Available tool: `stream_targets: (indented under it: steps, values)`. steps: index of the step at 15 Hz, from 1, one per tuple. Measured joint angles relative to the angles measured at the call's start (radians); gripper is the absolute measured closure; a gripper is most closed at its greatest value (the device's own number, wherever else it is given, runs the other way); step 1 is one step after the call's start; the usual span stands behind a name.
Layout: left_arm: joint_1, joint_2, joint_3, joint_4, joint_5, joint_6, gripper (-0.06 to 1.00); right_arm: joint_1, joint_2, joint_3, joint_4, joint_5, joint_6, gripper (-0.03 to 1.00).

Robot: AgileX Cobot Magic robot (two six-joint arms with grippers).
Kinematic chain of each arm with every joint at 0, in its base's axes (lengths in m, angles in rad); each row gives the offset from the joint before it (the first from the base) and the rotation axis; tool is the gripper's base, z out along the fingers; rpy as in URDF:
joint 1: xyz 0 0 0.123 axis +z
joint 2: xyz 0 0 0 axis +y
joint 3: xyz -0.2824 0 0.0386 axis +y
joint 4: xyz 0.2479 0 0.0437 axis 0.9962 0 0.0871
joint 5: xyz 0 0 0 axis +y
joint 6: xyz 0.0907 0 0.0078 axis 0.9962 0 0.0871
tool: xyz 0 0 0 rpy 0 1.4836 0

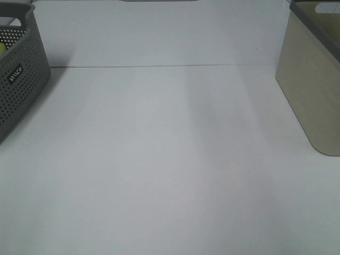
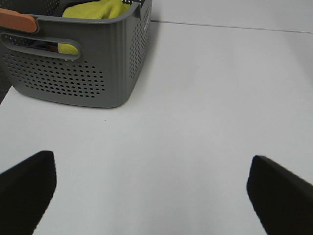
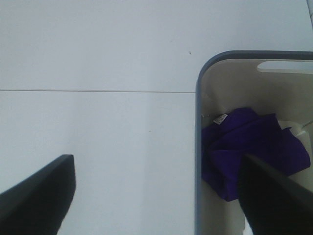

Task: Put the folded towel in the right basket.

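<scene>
A purple towel [image 3: 249,142] with a white tag lies loosely bunched inside the right basket [image 3: 197,147], which is beige with a grey rim and stands at the right edge of the high view [image 1: 311,90]. My right gripper [image 3: 156,188] is open and empty, above the table next to that basket's left rim. A yellow towel [image 2: 98,9] lies in the grey perforated left basket [image 2: 73,78], seen at the left of the high view [image 1: 21,79]. My left gripper [image 2: 152,191] is open and empty, over the table in front of the grey basket. Neither gripper shows in the high view.
The white table [image 1: 159,159] runs between the two baskets, with a thin seam line across its far part. The grey basket has an orange-brown handle piece [image 2: 17,20] on its rim.
</scene>
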Motion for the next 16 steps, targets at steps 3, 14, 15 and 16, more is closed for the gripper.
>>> stream_targets:
  steps: [3,14,15,16]
  values:
    - [0.0,0.0,0.0,0.0,0.0,0.0,-0.05,0.025,-0.18,0.185,-0.009,-0.002,0.01,0.11]
    - [0.0,0.0,0.0,0.0,0.0,0.0,-0.05,0.025,-1.533,1.518,0.042,-0.128,0.027,0.11]
    - [0.0,0.0,0.0,0.0,0.0,0.0,-0.05,0.025,-1.622,1.579,0.042,-0.128,0.027,0.11]
    - [0.0,0.0,0.0,0.0,0.0,0.0,-0.05,0.025,-1.694,1.625,0.042,-0.128,0.027,0.11]
